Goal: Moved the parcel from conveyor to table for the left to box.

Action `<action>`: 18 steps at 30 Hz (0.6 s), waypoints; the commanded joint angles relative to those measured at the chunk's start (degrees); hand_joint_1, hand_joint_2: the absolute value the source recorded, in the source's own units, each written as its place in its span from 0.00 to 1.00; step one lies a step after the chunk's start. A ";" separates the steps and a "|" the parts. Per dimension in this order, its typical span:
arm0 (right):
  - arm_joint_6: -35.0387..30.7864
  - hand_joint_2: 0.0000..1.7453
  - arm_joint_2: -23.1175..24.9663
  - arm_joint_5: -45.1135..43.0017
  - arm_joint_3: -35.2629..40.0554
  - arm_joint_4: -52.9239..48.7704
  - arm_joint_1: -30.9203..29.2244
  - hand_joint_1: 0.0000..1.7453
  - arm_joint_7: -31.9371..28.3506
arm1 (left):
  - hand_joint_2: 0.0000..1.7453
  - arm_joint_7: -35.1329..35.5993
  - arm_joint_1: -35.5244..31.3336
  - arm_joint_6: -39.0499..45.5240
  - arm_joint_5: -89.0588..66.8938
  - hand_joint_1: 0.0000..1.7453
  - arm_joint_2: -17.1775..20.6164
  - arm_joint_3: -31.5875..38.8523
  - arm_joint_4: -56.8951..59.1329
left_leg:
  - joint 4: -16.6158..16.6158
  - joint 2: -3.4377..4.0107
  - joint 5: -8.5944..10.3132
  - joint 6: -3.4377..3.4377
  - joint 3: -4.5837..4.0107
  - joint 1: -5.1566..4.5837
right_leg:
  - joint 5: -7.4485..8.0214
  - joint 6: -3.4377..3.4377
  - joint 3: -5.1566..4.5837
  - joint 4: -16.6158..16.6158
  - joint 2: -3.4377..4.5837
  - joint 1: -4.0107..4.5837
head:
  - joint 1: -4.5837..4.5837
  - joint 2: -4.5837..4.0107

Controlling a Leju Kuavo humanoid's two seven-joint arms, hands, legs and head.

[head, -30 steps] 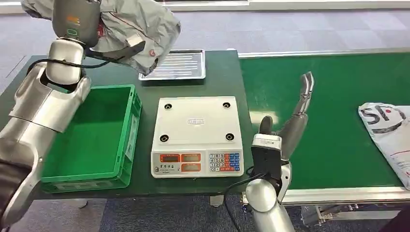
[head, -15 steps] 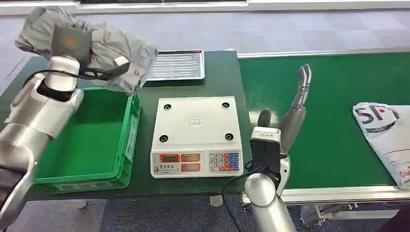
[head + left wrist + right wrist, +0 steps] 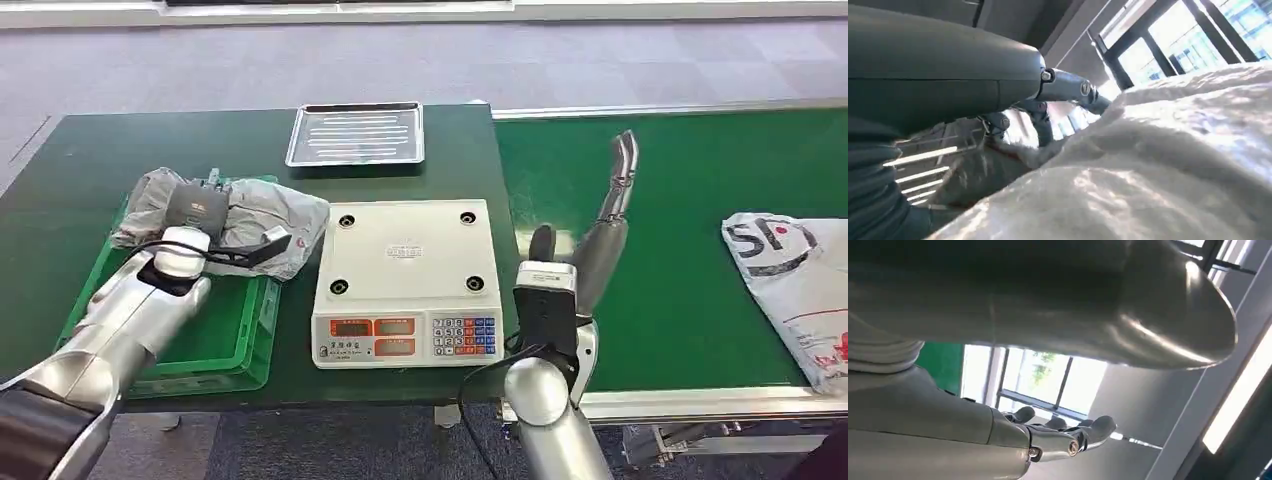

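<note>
A: Where is the grey parcel (image 3: 240, 215) now?

B: It lies on the far end of the green box (image 3: 230, 345), at about nine o'clock from the scale (image 3: 405, 275). One end of it hangs over the box rim next to the scale.

A: Is the robot holding it?

B: No, it is letting go. The left hand (image 3: 205, 215) is on top of the parcel, and dark fingers (image 3: 255, 250) point toward its far side. In the left wrist view the fingers (image 3: 1068, 90) are still close to the crinkly bag (image 3: 1148, 165).

A: What about the other hand?

B: The right hand (image 3: 605, 235) stands up at three o'clock from the scale, over the edge of the green belt (image 3: 690, 180). Its fingers (image 3: 622, 170) point up, straight and close together, with the thumb apart. It holds nothing.

A: Anything else on the belt?

B: A white bag with big letters (image 3: 795, 290) lies far out at three o'clock, well apart from the hand.

A: And at twelve o'clock from the scale?

B: A shiny metal tray (image 3: 358, 135) sits on the dark green table (image 3: 90, 160).
</note>
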 commanded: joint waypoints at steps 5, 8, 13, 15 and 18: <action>-1.29 0.00 -2.56 1.03 -1.95 -0.48 2.61 0.00 1.35 | 0.00 1.63 -6.30 13.21 0.11 0.00 -3.65 10.45 -2.28 | 0.12 -0.28 0.08 -0.01 -0.18 0.14 | -0.03 0.00 -0.05 -0.01 -0.40 0.14 | -0.02 0.00; -1.29 0.00 -2.42 1.76 -2.05 -0.75 3.04 0.00 1.84 | 0.00 4.22 -5.56 25.91 -2.14 0.00 -3.40 14.14 -7.48 | 0.00 -0.17 0.06 0.02 -0.01 0.06 | -0.02 0.02 0.09 -0.09 -0.30 0.11 | -0.02 0.02; -1.29 0.00 -0.81 2.87 -1.72 -1.32 4.03 0.00 2.32 | 0.00 -10.30 2.04 35.45 8.63 0.00 -8.66 36.32 -58.12 | 0.15 -0.15 0.03 0.01 -0.27 0.14 | -0.02 0.01 -0.15 0.00 -0.29 0.18 | -0.02 0.00; -1.29 0.00 -1.25 3.01 -1.23 -0.78 4.01 0.00 2.41 | 0.00 -29.69 3.11 35.45 35.83 0.00 -16.46 42.13 -69.00 | 0.10 -0.17 -0.05 0.05 -0.17 0.10 | -0.12 0.03 -0.03 -0.03 -0.39 0.16 | -0.02 0.00; -1.29 0.00 -1.78 1.23 -2.16 1.43 3.00 0.00 1.41 | 0.00 -33.83 12.75 25.24 68.37 0.00 -17.12 35.08 -87.60 | 0.07 -0.12 0.05 0.01 -0.28 0.10 | 0.00 0.03 -0.25 -0.09 -0.20 0.13 | -0.02 0.00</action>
